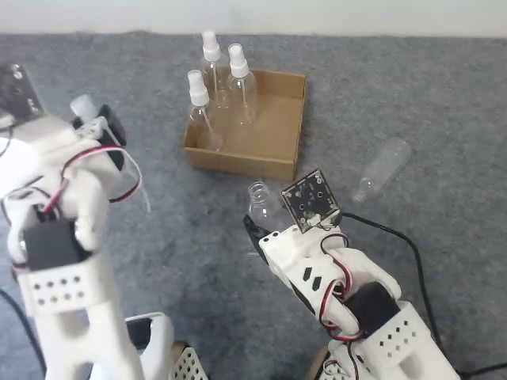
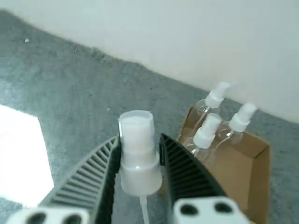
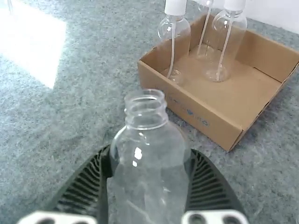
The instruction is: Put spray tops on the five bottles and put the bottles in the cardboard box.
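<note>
My left gripper [image 2: 138,154] is shut on a white spray top [image 2: 137,149], held up at the table's left side; the top [image 1: 82,106] shows above the arm in the high view. My right gripper [image 3: 147,163] is shut on an open clear bottle [image 3: 146,158], upright in front of the cardboard box [image 1: 277,162]; its open neck [image 1: 259,192] shows in the high view. Three capped bottles [image 1: 215,79] stand in the box's far left part. One uncapped clear bottle [image 1: 380,170] lies on its side on the carpet to the box's right.
Grey carpet covers the table. A black cable [image 1: 412,245] runs along the right arm's side. A white wall [image 2: 187,37] rises behind the box.
</note>
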Robot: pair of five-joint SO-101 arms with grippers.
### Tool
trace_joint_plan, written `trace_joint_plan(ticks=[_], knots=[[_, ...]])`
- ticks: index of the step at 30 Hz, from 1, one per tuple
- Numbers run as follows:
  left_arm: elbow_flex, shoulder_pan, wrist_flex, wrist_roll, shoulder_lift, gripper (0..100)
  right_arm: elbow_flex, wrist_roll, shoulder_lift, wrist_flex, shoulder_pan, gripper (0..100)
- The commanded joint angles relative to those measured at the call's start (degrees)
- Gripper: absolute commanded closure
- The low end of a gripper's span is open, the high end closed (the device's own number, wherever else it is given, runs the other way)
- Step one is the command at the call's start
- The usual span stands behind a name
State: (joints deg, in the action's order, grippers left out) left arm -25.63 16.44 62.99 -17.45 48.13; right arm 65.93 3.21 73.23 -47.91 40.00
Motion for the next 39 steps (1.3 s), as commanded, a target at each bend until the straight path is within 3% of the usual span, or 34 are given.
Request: trace_joint_plan(ticks=[1,8,16,23,32,39], knots=[[3.12,-2.99,-2.9,-0.88,4.84,96,-0.7,0.0,1.89,1.01,0.22,95.1],[3.12,-4.66,-6.86,-9.41,11.96,96,-0.88,0.0,2.68,1.19,0.4,99.0],[2.77,-5.8,-6.86,-18.02,17.58,96,1.67,0.0,13.76,-0.4,0.66,98.7],[2.68,-16.88,-5.36,-18.55,22.86,96,10.73,-7.74,22.02,5.32,4.62,98.7],[1.98,-18.02,-5.27,-18.73,23.91,96,15.3,-8.18,25.36,9.36,4.7,98.9],[-2.33,-26.55,-6.42,-18.64,23.91,96,15.38,-8.18,25.36,9.1,5.93,98.9]])
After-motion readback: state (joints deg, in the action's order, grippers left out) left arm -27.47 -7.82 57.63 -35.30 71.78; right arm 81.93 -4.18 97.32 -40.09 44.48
